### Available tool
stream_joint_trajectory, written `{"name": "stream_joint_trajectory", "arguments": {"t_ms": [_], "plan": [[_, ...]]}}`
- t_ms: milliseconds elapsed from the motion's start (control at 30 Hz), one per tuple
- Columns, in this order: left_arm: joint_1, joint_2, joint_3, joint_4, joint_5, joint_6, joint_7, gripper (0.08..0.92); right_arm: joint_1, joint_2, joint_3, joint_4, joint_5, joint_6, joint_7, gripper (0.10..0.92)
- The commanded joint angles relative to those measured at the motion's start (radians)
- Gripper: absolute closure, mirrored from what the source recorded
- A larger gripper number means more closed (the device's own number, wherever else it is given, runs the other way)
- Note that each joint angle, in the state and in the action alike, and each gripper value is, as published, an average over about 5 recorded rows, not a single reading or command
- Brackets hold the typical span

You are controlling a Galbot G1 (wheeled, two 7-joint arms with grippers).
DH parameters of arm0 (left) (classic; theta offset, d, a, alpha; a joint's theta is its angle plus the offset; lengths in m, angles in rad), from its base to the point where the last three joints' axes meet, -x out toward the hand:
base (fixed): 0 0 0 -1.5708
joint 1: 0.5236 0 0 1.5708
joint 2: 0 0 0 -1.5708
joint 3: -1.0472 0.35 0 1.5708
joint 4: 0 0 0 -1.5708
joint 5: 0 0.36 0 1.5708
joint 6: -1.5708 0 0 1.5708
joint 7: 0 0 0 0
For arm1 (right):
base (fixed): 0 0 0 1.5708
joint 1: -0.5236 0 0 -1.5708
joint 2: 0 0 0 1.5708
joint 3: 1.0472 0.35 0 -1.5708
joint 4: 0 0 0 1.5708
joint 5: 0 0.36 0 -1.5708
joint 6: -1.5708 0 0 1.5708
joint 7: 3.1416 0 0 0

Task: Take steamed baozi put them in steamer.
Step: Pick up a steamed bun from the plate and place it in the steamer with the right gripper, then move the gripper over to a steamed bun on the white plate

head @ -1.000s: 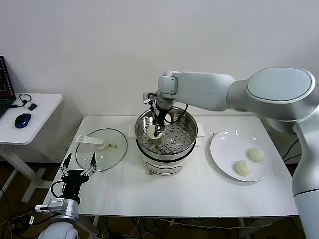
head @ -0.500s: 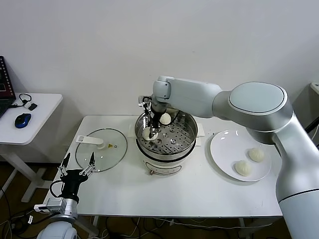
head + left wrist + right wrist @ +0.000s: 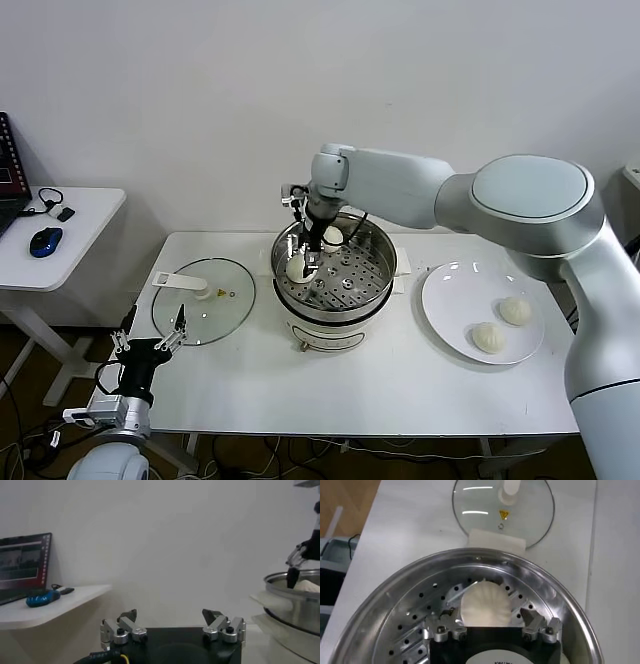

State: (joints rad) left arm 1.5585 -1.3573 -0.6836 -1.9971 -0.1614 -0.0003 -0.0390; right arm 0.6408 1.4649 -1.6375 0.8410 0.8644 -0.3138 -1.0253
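Newly released: two baozi in steamer, two on plate.

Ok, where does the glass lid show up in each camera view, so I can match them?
Head view: the glass lid lies flat on the table, on the robot's left of the steamer.
Left wrist view: not in it.
Right wrist view: the lid lies beyond the steamer's rim.
Shared landmark: the steamer, seen in all three views.
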Motion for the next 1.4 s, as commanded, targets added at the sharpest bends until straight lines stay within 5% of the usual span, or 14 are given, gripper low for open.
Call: {"name": "stream_joint_trajectory", "arguments": {"t_ms": [33, 600, 1400], "plan": [[-0.001, 0.004, -0.002, 0.000, -0.001, 0.004, 0.003, 0.177, 0.175, -0.134, -0.081, 0.219, 0.021, 0.052, -0.030, 0.203], [0.013, -0.005, 0.006, 0.002, 0.018, 0.002, 0.002, 0.177, 0.346, -0.546, -0.253, 0.475, -0.125, 0.147, -0.062, 0.203], [0.025, -0.058, 0.009, 0.003, 0.055, -0.008, -0.001, 0.177, 0.123, -0.832, -0.231, 0.372, -0.419, 0.288, -0.053, 0.203]]}}
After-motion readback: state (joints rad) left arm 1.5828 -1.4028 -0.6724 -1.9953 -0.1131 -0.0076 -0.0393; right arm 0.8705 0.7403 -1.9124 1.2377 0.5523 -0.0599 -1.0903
